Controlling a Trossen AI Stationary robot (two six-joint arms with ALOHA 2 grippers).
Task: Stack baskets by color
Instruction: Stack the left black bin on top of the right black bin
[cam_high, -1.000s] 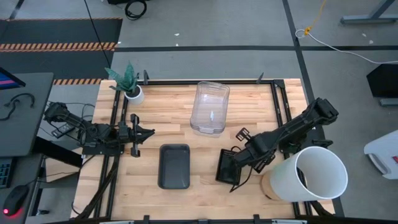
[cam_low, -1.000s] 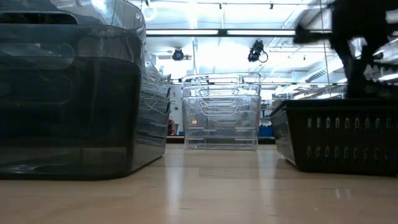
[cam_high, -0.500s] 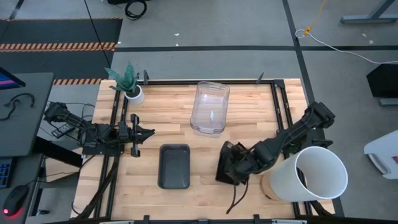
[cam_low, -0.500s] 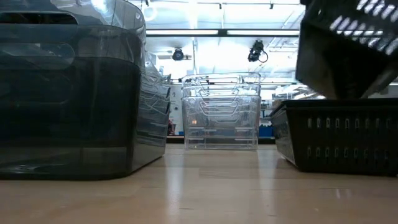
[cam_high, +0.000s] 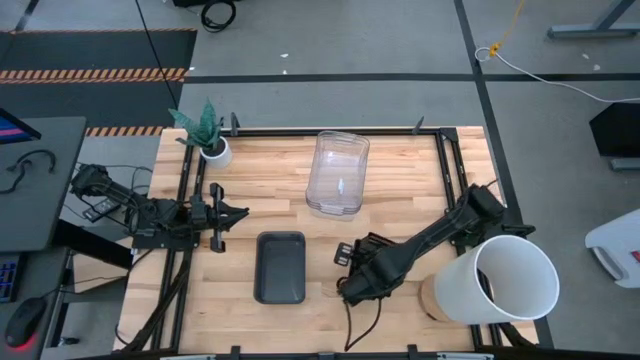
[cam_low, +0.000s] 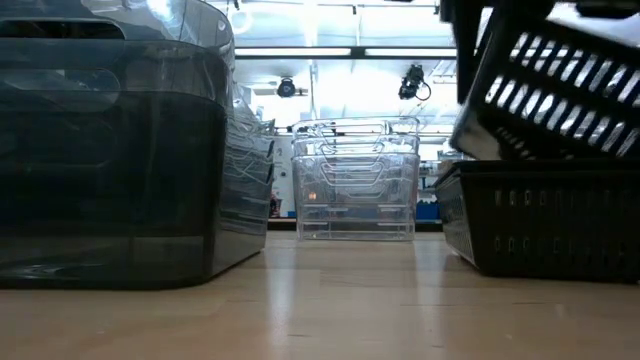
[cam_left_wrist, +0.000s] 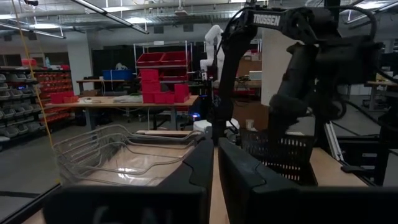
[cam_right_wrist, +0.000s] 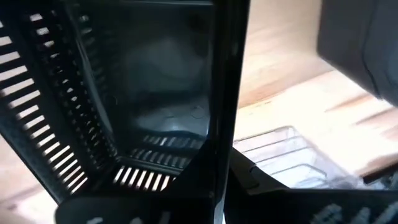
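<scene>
A black mesh basket (cam_low: 560, 95), tilted, is held clamped in the right gripper (cam_high: 362, 283) above another mesh basket (cam_low: 540, 225). Levelling and lowering it in is judged next. The left gripper (cam_high: 216, 214) is parked nearly closed, empty.

Right arm stretched from right table edge diagonally toward near-centre, wrist low over table. Right gripper (cam_high: 356, 283) clamped on wall of tilted mesh basket (cam_low: 560, 90), basket off table surface; fingers (cam_right_wrist: 219, 124) pinched together on thin wall, one each side.

Left arm folded at left table edge, parked, pointing right along table. Left gripper (cam_high: 222, 214) holds nothing; fingers (cam_left_wrist: 205, 171) nearly together, only thin slit between them.
</scene>
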